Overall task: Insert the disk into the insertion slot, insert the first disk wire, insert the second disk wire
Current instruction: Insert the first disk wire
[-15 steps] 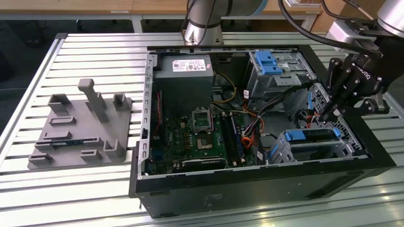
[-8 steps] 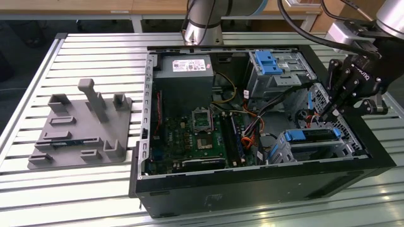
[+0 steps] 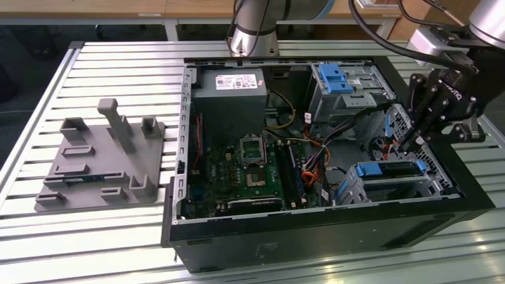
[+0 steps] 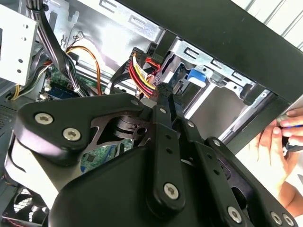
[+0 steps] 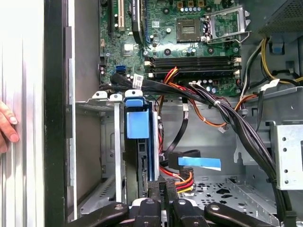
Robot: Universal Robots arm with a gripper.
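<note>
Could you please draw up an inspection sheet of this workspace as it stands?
Surface: slatted aluminium table carrying an open black computer case.
Job's things: black hard drive in a bright blue plastic carrier sits inside the small perforated silver drive cage.
Clutter: grey moulded fixture plate beside the case, at the exterior view's left.
Grippers: black gripper shut, tips down inside the case by the cage.
Cables: red-and-yellow wire bundle at the tips; whether it is pinched cannot be told. Black cable with a blue tab lies near the cage.
Surroundings: a person's hand outside the case.
</note>
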